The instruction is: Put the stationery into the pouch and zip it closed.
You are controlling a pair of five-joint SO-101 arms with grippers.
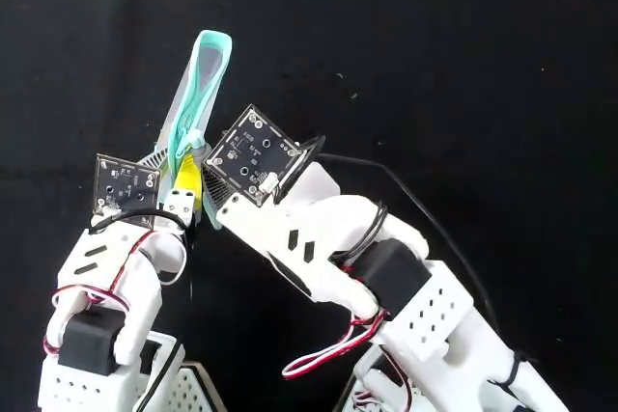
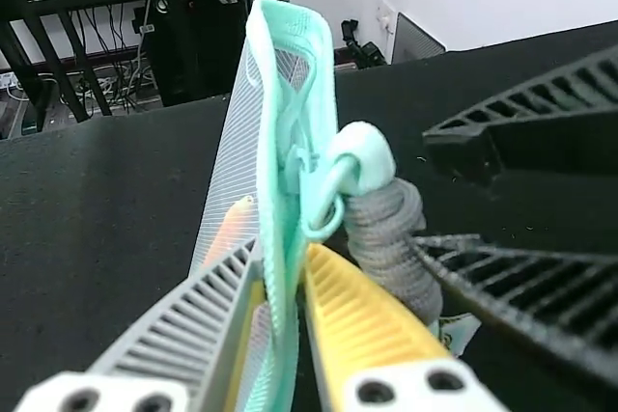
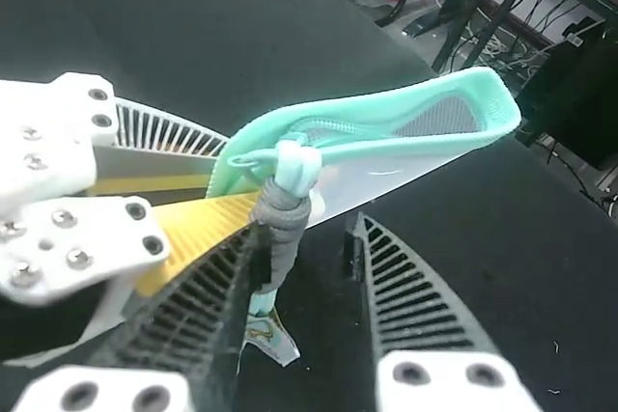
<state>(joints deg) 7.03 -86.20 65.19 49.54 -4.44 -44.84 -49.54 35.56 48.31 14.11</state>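
Currently the left gripper [image 2: 285, 267] has its grey and yellow jaws closed flat on the near end of the pouch [image 2: 280, 123], clamping the mint-green trim. This grip appears intended as an anchor, so that the pouch does not slide when the zip is drawn.

The pouch [image 1: 198, 84] is held on edge above the black desk [image 1: 463, 94], zip side uppermost. Its long axis runs from the left jaws away from both arms toward the far side of the desk, leaning slightly right in the high view. The far end of the mouth gapes, so the zip is judged not yet closed. A pale orange shape behind the mesh is probably stationery already inside.

The right gripper [image 3: 307, 233] has its black jaws parted and grips nothing. The zipper pull [image 3: 280, 219], a grey cord with a mint bead, lies between them against one jaw. This placement suits pinching the cord and drawing it along the long axis.
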